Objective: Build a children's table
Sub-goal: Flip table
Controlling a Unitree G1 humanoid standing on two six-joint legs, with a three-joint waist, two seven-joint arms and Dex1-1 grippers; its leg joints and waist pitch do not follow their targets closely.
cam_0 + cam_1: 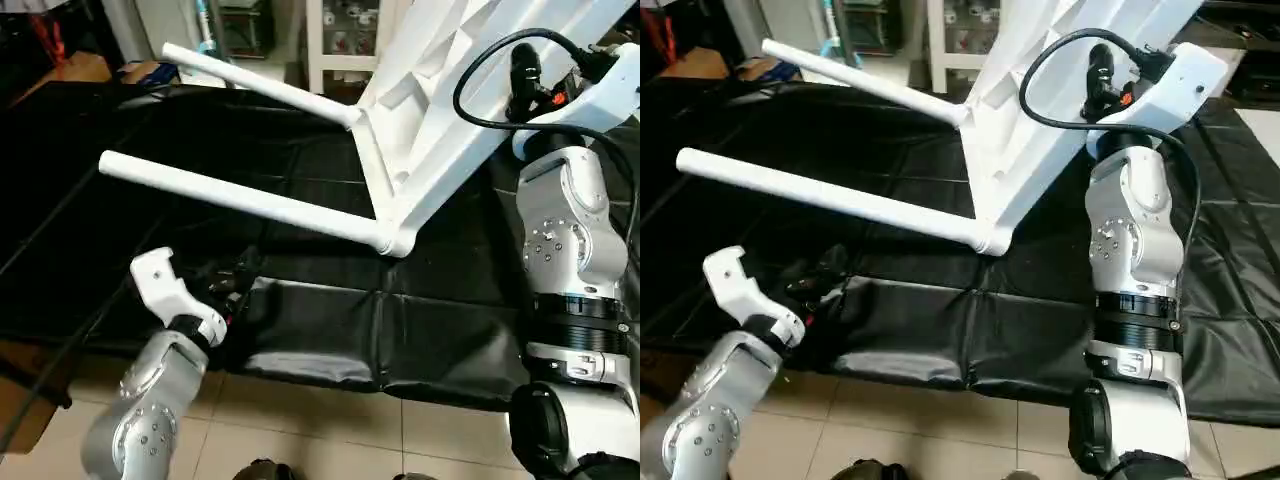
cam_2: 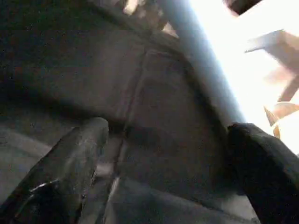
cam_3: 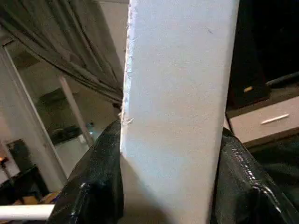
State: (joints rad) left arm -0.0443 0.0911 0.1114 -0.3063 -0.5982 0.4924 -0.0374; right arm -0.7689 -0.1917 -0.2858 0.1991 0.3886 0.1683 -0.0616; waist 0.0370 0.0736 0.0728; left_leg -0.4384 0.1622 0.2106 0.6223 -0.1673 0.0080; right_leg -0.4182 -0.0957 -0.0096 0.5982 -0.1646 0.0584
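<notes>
Left eye view gives you, at eight o'clock, the left gripper (image 1: 235,275) spread wide over the black mat (image 1: 330,340); two legs (image 1: 240,198) span centre; at two o'clock the right gripper (image 3: 168,186) clamps the tilted tabletop (image 1: 450,110) edge.

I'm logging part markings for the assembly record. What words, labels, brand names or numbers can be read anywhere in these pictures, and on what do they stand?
None can be read.
Tabletop: plain white, no print seen.
Legs: plain white, no marking.
Black mat: no lettering.
Shelf items behind: too small and blurred to read.
</notes>
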